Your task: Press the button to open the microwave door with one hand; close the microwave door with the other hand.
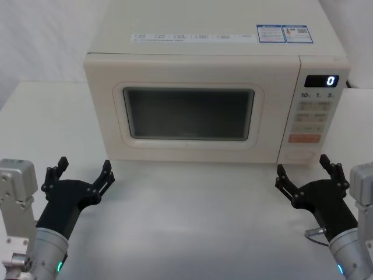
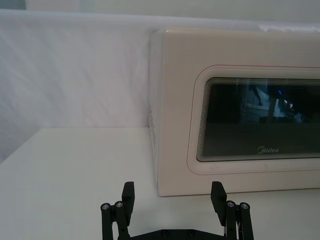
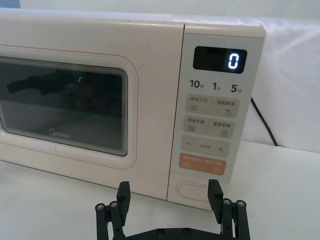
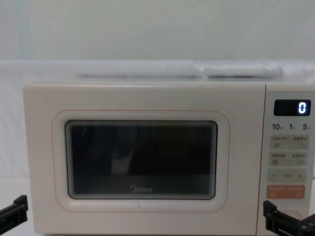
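The cream microwave stands at the back of the white table with its microwave door (image 1: 186,114) shut; the dark window and "Midea" logo show in the left wrist view (image 2: 250,125). The button (image 1: 303,156) sits at the bottom of the control panel, under the orange key (image 3: 206,163). My right gripper (image 1: 302,164) hovers open just in front of the button (image 3: 192,191), a short gap away. My left gripper (image 1: 84,163) is open too, in front of the door's lower left corner (image 2: 172,187). Neither holds anything.
The display (image 1: 322,81) reads 0 above several small pale keys. A black cable (image 3: 262,120) runs down behind the microwave's right side. White cloth hangs behind. Bare table (image 1: 192,216) spreads between the two arms and to the microwave's left.
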{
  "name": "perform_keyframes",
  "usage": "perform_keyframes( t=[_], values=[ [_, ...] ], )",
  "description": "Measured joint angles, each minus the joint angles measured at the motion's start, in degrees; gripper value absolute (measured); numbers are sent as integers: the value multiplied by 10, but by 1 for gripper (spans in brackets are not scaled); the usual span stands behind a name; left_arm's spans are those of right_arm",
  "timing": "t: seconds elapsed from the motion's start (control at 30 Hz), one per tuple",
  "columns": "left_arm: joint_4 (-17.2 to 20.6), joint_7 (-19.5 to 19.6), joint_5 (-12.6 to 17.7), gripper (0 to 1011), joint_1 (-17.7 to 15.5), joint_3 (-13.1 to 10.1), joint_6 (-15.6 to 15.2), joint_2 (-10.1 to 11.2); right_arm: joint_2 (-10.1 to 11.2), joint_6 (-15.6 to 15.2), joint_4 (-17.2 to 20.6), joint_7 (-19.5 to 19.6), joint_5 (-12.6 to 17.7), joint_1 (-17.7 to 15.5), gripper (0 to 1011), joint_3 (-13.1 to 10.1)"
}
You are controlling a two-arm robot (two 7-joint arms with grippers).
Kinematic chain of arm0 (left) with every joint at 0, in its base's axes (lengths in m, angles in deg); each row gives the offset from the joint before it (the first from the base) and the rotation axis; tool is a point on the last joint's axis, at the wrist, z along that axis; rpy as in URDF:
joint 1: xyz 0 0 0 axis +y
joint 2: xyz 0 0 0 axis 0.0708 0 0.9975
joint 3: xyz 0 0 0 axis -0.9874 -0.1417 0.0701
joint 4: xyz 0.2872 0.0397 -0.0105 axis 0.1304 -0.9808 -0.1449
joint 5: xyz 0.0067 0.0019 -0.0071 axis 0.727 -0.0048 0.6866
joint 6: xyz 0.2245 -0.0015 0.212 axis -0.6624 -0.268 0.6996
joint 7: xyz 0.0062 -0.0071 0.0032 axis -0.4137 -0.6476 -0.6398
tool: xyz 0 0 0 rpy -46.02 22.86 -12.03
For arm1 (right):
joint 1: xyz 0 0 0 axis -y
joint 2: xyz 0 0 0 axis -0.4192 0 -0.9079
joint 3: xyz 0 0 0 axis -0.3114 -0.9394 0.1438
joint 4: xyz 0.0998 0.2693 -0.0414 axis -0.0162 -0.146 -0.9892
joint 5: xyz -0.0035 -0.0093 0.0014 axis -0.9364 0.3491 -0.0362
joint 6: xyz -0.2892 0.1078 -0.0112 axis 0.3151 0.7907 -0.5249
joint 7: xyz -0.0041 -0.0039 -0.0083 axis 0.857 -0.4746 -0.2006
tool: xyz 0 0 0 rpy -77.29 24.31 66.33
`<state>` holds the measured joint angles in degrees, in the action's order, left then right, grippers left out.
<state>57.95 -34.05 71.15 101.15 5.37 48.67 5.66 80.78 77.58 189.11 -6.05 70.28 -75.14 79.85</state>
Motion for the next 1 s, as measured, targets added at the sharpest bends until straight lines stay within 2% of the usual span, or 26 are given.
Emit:
perform_keyframes(
  t=[1.0],
  values=[
    [0, 0, 0, 1001, 0, 0, 0, 0, 0, 0, 0, 0, 0, 0, 1002, 0]
  ],
)
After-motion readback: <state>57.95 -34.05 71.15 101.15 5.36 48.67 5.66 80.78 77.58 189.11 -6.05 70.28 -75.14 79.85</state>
